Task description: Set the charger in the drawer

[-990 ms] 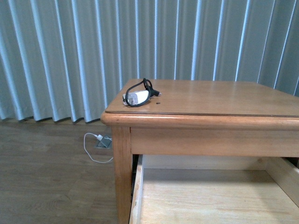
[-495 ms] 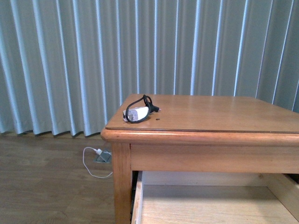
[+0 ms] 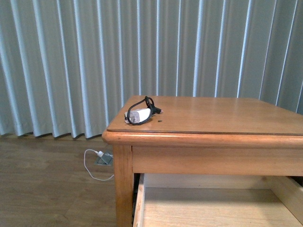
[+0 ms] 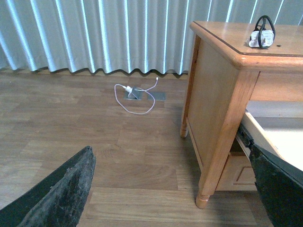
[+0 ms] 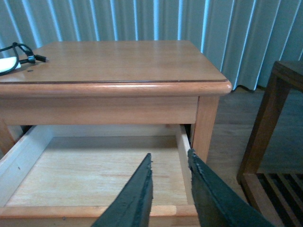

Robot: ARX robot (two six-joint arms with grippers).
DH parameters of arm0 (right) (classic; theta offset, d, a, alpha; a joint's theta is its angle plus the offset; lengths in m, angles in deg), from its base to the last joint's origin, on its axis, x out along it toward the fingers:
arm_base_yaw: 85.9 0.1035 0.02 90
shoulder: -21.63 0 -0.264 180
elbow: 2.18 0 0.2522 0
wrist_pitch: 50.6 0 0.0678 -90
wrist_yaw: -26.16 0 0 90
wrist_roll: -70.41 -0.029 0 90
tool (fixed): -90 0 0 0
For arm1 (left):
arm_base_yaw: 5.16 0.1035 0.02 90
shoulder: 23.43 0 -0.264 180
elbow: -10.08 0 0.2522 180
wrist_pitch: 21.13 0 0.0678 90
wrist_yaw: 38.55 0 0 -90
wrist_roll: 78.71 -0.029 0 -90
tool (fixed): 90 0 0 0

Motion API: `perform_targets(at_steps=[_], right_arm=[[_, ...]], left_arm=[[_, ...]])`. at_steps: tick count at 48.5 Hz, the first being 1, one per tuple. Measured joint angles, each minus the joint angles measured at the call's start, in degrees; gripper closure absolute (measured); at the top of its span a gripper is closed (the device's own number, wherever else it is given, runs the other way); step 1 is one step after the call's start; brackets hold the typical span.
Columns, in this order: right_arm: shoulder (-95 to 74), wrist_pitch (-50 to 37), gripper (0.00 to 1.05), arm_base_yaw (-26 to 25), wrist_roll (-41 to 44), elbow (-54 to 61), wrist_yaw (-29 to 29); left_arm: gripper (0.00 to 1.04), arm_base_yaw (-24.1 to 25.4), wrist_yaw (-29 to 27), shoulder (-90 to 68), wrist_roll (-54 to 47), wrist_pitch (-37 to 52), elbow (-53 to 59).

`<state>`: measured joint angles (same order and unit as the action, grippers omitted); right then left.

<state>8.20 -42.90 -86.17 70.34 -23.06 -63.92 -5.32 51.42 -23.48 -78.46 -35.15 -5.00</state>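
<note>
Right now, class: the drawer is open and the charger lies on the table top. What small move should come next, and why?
Probably bring the left hand up toward the charger. It lies untouched near the left front corner of the table, that hand is wide open and empty, and the drawer below already stands open.

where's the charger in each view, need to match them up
front view: charger at the left end of the tabletop.
left wrist view: charger on the tabletop's corner.
right wrist view: charger on the tabletop, cut off by the picture's edge.
shared landmark: the open drawer below the tabletop.
</note>
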Motion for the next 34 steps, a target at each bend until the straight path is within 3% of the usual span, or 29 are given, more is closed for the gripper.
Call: perform_targets(at_steps=[7,17,25,27,28,30,34], right_arm=[[0.02,0.0,0.43,0.04,0.02,0.0,0.02],[0.02,0.0,0.1,0.04,0.0,0.0,0.02],[0.04,0.0,0.09,0.04,0.0,0.0,0.02],[0.04,0.0,0.09,0.04,0.0,0.0,0.02],[0.04,0.0,0.09,0.04,-0.02,0.0,0.02],[0.07,0.0,0.09,0.04,0.0,0.0,0.04],[0.07,0.0,0.09,0.04,0.0,0.0,0.02]], left_arm=[[0.06,0.0,0.02,0.0,0.0,0.0,0.0],[0.06,0.0,0.02,0.0,0.0,0.0,0.0],[0.06,0.0,0.02,0.0,0.0,0.0,0.0],[0.06,-1.77,-6.16,-0.87,1.11,1.38,0.02],[0.06,-4.48,-13.66,-2.25,2.56,3.74,0.02],[0.06,-8.52,-23.5,-4.22,4.74,5.99,0.0],[0.06,-15.67,-35.74,-8.85,6.1,8.17,-0.22]])
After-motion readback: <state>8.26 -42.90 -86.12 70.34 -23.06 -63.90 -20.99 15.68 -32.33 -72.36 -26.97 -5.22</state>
